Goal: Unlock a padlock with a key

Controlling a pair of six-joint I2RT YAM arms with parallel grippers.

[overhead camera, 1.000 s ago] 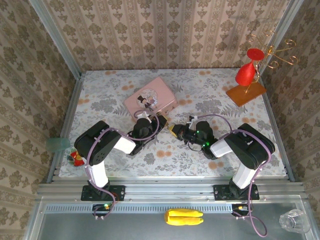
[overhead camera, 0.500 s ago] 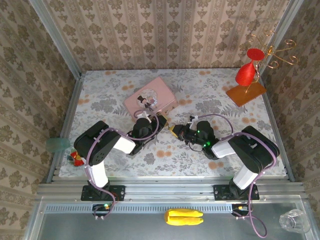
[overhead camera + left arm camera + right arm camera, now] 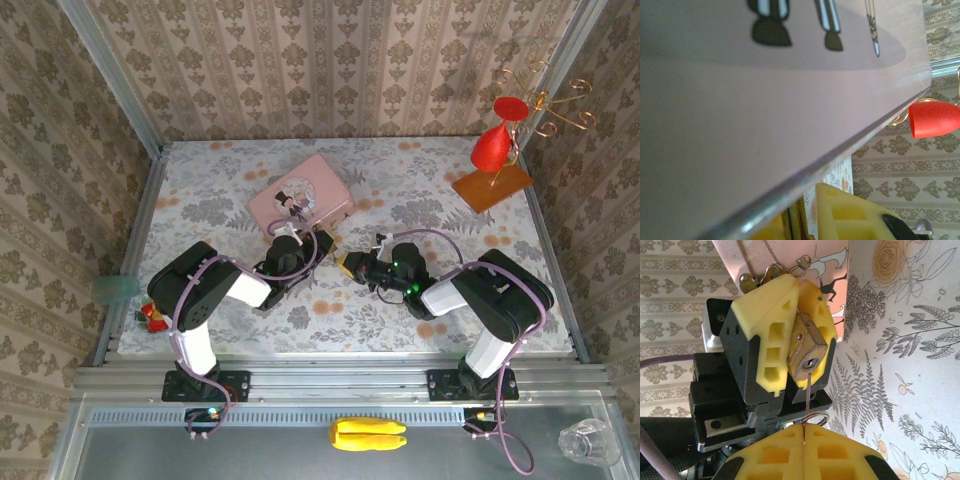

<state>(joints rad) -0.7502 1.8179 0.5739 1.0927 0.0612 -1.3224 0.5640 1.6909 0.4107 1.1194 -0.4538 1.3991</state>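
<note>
The first part of the task looks done, because both things are off the table and face each other. In the right wrist view the left gripper (image 3: 799, 325) pinches the padlock (image 3: 807, 352) between its yellow fingers, with the keyhole turned toward the right gripper (image 3: 803, 432). The right gripper has its fingers pressed together on the head of the key (image 3: 808, 390), and the thin blade points straight at the keyhole. The tip is at the mouth of the keyhole; I cannot tell if it is already a little inside. From above, the two grippers meet near the middle of the table, just on the near side of the pink tin (image 3: 300, 197). The shackle is mostly hidden behind the fingers, so I judge the lock is not yet open. What is left: push the key fully in, turn it, and free the shackle
</note>
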